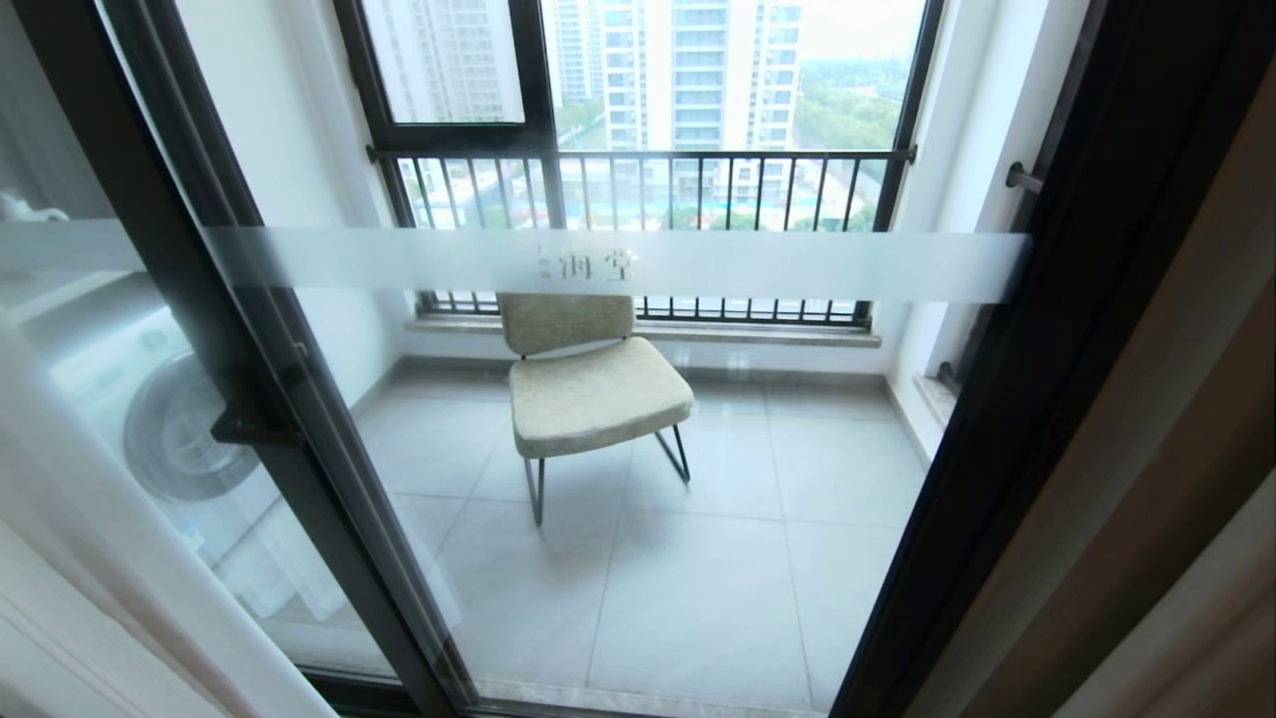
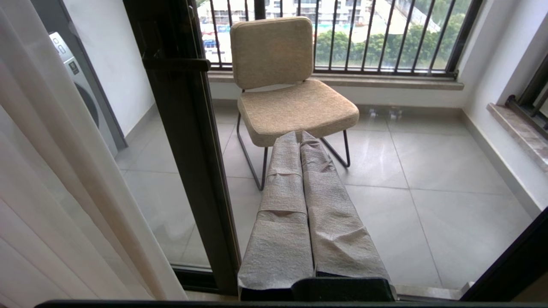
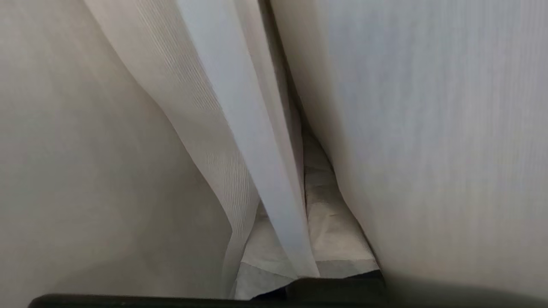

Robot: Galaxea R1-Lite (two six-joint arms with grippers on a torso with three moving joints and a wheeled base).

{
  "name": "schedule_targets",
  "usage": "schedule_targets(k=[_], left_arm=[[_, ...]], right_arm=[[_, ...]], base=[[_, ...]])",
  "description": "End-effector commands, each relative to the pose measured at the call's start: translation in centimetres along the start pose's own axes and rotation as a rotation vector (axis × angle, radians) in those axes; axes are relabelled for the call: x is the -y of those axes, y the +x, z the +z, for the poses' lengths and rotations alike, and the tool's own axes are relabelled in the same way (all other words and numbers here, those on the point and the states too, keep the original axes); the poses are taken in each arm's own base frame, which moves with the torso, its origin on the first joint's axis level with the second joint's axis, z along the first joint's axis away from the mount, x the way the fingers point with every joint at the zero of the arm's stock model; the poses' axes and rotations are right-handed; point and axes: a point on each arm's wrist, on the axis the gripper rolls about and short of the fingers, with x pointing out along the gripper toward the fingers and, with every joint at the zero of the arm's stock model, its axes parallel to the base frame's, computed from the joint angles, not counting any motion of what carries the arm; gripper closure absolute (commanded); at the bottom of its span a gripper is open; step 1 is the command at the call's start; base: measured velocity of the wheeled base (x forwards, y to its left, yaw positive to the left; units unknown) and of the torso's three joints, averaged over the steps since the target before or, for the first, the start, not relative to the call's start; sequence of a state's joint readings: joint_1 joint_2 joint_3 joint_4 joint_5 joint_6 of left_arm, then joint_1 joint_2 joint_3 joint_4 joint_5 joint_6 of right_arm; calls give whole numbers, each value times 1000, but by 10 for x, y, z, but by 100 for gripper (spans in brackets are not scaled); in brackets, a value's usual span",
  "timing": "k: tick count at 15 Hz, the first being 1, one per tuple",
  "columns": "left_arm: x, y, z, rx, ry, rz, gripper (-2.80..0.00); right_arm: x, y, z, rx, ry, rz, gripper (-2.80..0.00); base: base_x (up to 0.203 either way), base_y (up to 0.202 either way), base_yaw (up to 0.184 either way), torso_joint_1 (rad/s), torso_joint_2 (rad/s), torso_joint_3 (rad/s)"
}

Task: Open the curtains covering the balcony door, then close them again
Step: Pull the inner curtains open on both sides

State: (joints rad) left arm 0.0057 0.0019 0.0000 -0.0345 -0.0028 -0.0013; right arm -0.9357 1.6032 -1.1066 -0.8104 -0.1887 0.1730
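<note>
Seen from the robot's head, the balcony door [image 1: 638,449] is standing uncovered, its clear glass crossed by a frosted band [image 1: 618,265] with Chinese characters. The curtains [image 1: 110,558] are hanging bunched at both sides of the door: white sheer to the left of its black frame, beige drape at the far right edge. Beyond the glass a beige chair [image 1: 588,384] is sitting on the tiled balcony floor, with the black railing [image 1: 638,189] behind it and a washing machine [image 1: 150,409] off to the left of the door frame. Neither arm is showing here.

From the left wrist, the left gripper [image 2: 299,136] is pointing toward the door glass, its cloth-wrapped fingers [image 2: 282,192] pressed together and holding nothing. White sheer is hanging beside it, on the near side of the door frame, and the chair is showing through the glass.

From the right wrist, the right gripper [image 3: 314,184] is sitting buried among curtain folds, sheer and thicker fabric crowding around its wrapped fingers [image 3: 329,222]. The fingers are drawn together; whether cloth is pinched between them cannot be told.
</note>
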Motion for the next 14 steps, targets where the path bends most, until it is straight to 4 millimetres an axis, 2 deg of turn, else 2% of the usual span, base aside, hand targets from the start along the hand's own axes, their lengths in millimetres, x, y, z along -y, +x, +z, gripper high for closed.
schedule_targets(k=[1, 8, 11, 14], left_arm=[[0, 0, 0, 1, 0, 0, 0], [0, 0, 0, 1, 0, 0, 0], [0, 0, 0, 1, 0, 0, 0], [0, 0, 0, 1, 0, 0, 0]], right_arm=[[12, 16, -18, -31, -18, -40, 0], [47, 44, -35, 2, -47, -120, 0], [47, 42, -32, 12, -44, -101, 0], [43, 28, -15, 28, -21, -49, 0]], base=[[0, 0, 0, 0, 0, 0], [0, 0, 0, 0, 0, 0], [0, 0, 0, 0, 0, 0], [0, 0, 0, 0, 0, 0]])
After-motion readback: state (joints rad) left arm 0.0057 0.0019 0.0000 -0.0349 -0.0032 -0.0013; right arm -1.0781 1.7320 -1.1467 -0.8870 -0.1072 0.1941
